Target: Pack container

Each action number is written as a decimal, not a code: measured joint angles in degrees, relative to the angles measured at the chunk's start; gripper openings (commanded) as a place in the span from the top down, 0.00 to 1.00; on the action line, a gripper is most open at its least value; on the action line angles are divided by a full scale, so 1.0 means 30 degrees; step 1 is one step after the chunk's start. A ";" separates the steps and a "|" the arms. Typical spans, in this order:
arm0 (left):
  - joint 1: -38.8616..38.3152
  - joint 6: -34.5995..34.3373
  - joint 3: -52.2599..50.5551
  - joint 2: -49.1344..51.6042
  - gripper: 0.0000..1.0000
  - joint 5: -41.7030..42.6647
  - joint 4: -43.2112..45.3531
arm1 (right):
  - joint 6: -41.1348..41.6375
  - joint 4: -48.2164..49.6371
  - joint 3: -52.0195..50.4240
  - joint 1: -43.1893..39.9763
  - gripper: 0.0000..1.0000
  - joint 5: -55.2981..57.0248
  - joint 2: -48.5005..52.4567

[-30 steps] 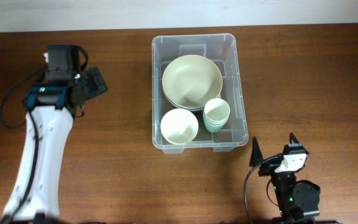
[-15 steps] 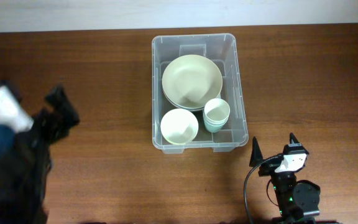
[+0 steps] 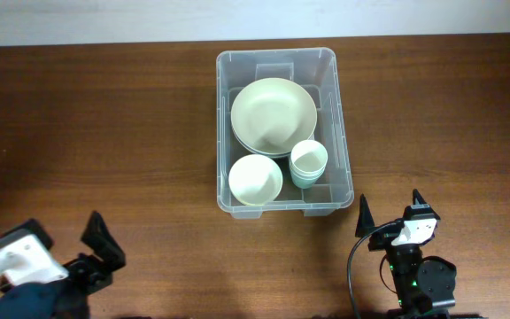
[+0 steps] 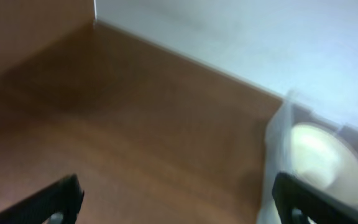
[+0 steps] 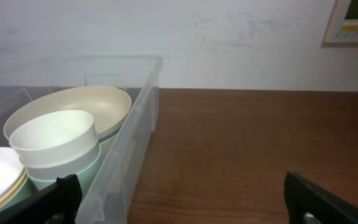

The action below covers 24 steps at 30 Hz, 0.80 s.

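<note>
Finding the container (image 3: 277, 54) in the middle of the tabletop (image 3: 131, 133), long way pointing away from the robot, just ahead-left of the right fingers (image 3: 362, 217), farther from the left fingers (image 3: 100, 241), both pairs spread wide, holding nothing.

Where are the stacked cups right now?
In the overhead view the stacked cups sit inside the container, toward its near right corner, just right of the small bowl and in front of the large bowl.
</note>
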 measured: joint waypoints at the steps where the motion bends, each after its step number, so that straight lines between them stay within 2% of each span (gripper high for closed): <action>1: 0.0000 -0.0153 -0.0998 -0.0364 0.00 -0.0015 0.0933 | 0.0007 0.0000 0.0000 0.0000 0.01 -0.0007 -0.0007; 6: 0.0000 -0.0852 -0.6470 -0.2178 0.01 -0.0007 0.7402 | 0.0022 -0.0007 0.0000 0.0000 0.01 0.0022 -0.0007; 12: 0.0000 -0.1180 -1.2284 -0.2382 0.01 0.0211 1.5395 | 0.0000 0.0000 0.0000 0.0000 0.01 0.0058 -0.0007; 14: 0.0000 -0.1253 -1.3741 -0.2404 0.01 0.0525 1.7223 | 0.0000 0.0000 0.0000 0.0000 0.01 0.0051 -0.0007; 19: 0.0000 -0.1282 -1.6735 -0.3089 0.01 0.1180 2.0043 | 0.0007 0.0000 0.0000 0.0000 0.01 0.0058 -0.0007; 24: 0.0000 -0.1290 -1.8527 -0.4422 0.01 0.1457 2.0786 | 0.0007 0.0000 0.0000 0.0000 0.01 0.0058 -0.0007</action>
